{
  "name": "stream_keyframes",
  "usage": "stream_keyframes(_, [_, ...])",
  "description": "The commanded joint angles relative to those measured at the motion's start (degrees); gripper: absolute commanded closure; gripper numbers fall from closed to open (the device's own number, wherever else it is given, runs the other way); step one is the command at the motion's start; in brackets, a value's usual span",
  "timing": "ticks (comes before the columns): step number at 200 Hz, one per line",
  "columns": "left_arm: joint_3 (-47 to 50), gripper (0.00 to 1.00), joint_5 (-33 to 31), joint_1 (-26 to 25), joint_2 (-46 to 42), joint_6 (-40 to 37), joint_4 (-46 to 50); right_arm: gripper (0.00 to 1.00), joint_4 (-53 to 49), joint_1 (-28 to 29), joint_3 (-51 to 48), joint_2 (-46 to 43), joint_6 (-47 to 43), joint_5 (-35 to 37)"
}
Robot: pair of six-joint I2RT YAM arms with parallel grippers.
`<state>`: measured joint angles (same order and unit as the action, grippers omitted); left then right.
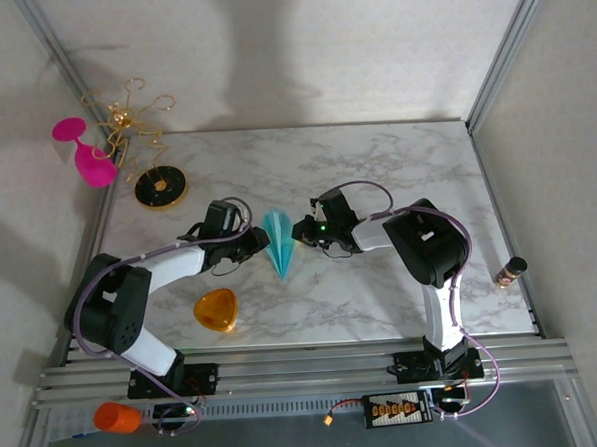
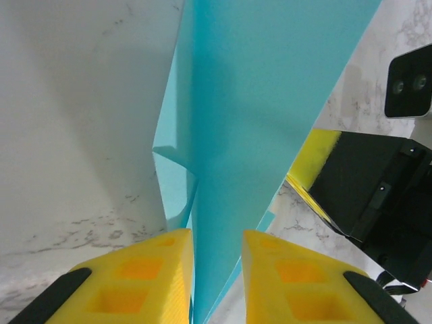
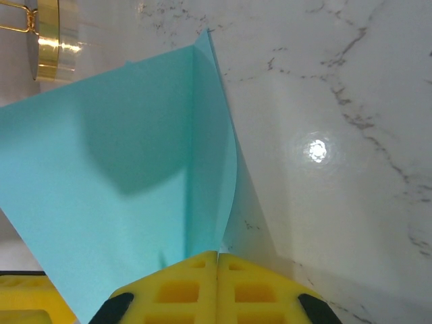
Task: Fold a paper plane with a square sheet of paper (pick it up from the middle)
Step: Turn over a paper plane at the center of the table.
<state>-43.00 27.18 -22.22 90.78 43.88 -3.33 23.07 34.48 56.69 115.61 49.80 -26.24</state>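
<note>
A: What colour is the plane (image 1: 278,242)?
B: Plain teal-cyan, on a table (image 1: 395,158) of white marble with grey veins.
A: And around it?
B: Far left of the plane, a bright pink glass (image 1: 87,154) and a gold wire stand (image 1: 160,187) with a black disc. Near-left of the plane, a glossy orange piece (image 1: 216,310). The left gripper (image 2: 216,233) and right gripper (image 3: 217,254) both have yellow fingers edged in black. The arms (image 1: 170,260) are white and black, with purple cables (image 1: 82,305).

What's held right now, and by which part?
The paper plane, pinched at a side fold, mid-length, by the right tool; the left tool stands open around it.
</note>
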Motion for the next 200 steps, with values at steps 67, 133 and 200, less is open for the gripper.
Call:
stream_keyframes(67, [-1.91,0.77,2.78,-0.72,3.4,-0.82,0.59,0.95,-2.83,0.06,0.9,0.75,-0.98,-0.86])
stream_keyframes(133, [-2.43,0.8,4.11,-1.5,2.93,-1.77,1.22,0.94,-3.38,0.06,1.32,1.01,-1.2,-0.66])
stream_keyframes(200, [-5.69,0.74,2.29,-3.94,5.87,-4.2,4.11,0.94,-3.47,0.06,1.64,1.46,-1.11,-0.96])
